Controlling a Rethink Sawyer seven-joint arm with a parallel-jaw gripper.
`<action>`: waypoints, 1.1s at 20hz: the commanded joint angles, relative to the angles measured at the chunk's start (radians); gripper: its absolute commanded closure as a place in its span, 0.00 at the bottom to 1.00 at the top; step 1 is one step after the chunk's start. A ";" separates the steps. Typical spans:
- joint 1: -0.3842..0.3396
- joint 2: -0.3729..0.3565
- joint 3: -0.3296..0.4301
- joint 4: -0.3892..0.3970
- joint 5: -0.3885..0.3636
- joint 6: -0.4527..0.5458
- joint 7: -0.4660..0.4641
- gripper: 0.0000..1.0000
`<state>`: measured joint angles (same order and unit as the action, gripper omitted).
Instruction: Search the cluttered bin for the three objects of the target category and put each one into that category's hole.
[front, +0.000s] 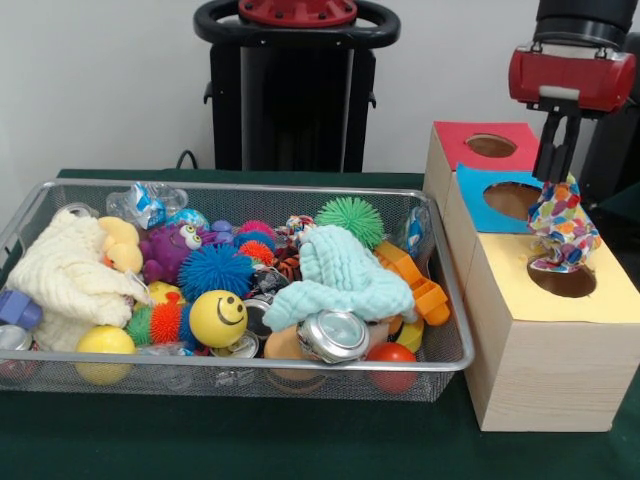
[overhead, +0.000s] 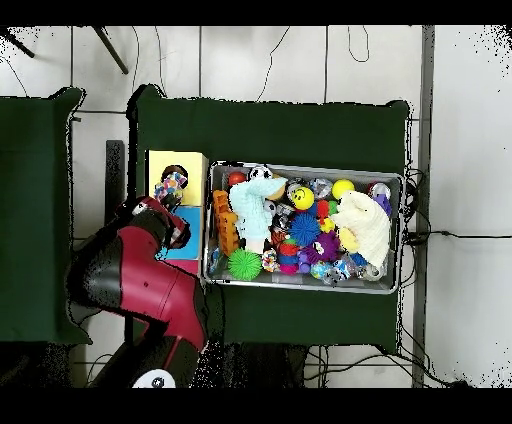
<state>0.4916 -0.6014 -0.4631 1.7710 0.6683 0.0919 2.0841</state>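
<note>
My gripper (front: 551, 178) hangs over the wooden box (front: 540, 370) at the right and is shut on the top of a multicoloured spotted cloth (front: 562, 228). The cloth dangles straight down, its lower end at the rear rim of the hole in the yellow panel (front: 565, 281). From overhead the cloth (overhead: 171, 184) lies over the yellow panel (overhead: 192, 163), with the red arm (overhead: 140, 275) reaching in from below. Two more cloths lie in the wire bin (front: 452, 330): a mint one (front: 345, 275) and a cream one (front: 65, 272).
The box also has a blue panel hole (front: 510, 200) and a red panel hole (front: 491, 146) behind the yellow one. The bin is crowded with spiky balls, a yellow smiley ball (front: 218, 318), crushed cans (front: 333, 335), an orange toy (front: 420, 285) and plush toys.
</note>
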 joint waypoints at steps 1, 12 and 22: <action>-0.009 0.054 0.024 -0.018 -0.008 0.039 0.179 1.00; -0.097 0.088 0.051 -0.078 -0.055 -0.019 0.110 1.00; -0.101 0.103 0.043 -0.112 -0.053 0.014 0.110 1.00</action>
<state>0.4151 -0.5380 -0.4767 1.7163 0.6678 0.0902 2.0841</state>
